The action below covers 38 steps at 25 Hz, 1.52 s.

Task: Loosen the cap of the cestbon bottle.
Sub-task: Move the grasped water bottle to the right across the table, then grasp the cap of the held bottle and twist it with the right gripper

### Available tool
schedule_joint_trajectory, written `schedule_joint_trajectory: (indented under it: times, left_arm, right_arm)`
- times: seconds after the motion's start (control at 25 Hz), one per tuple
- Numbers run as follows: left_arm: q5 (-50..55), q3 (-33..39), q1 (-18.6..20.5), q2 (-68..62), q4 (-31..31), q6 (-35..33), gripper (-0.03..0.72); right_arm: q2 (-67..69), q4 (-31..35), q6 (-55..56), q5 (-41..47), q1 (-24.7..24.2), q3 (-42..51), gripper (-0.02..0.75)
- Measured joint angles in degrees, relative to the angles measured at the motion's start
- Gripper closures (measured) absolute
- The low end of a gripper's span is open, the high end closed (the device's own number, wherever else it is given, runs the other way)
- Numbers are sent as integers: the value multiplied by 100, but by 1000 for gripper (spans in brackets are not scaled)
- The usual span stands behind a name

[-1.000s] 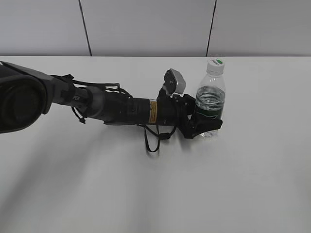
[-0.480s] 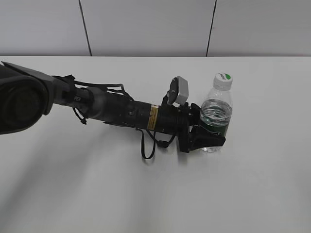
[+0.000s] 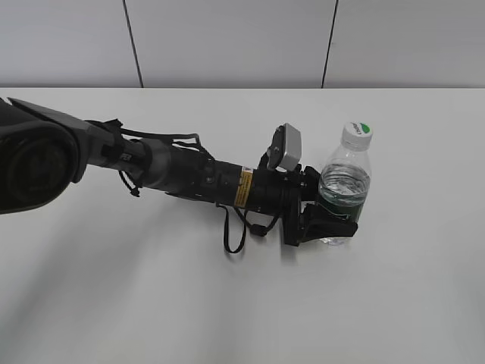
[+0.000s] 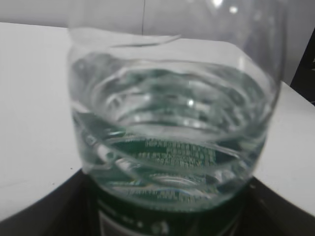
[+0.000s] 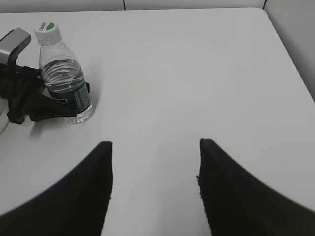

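Clamping the upright cestbon bottle [image 3: 345,189] low with our left gripper [image 3: 327,224], we saw the cap [image 3: 357,133] apparently well left of our spread right gripper [image 5: 155,184].

The cestbon bottle [image 3: 345,189] is standing nearly upright on the desk [image 3: 394,303], leaning slightly right, its clear ribbed body holding water above a dark green label band. My left claw [image 3: 327,224] is clamping that band. The cap [image 3: 356,133], white with a green mark, is sitting on top.

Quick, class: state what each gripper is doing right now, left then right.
Left gripper: closed on the cestbon bottle, low on its body.
Right gripper: jaws open, holding nothing.
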<state>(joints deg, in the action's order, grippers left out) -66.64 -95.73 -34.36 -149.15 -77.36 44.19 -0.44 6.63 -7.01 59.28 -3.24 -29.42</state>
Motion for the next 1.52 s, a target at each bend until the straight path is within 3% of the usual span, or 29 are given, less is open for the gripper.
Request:
schedule_joint_trajectory:
  times: [0.2,0.44,0.68,1.08,1.36,1.52]
  left_arm:
    - [29,0,-6,0,-11,-84,167]
    - [60,0,-12,0,-16,-106,167]
    - [60,0,-12,0,-16,-106,167]
    - [74,0,-16,4,-16,-122,167]
    - [58,0,-18,4,-16,-122,167]
    - [58,0,-23,4,-16,-122,167]
  right_arm:
    - [257,174,-47,0,169,-68,308]
    - [2053,758,-717,-69,326,-623,308]
    - [3845,1702,-1537,-52,836,-1600,308]
    - [6765,2651,-1582,722,913,-3429,308]
    - [7962,2708,-1134,987,1002,-4360,308]
    - [8605,2371,-729,999,1465,-4958,308]
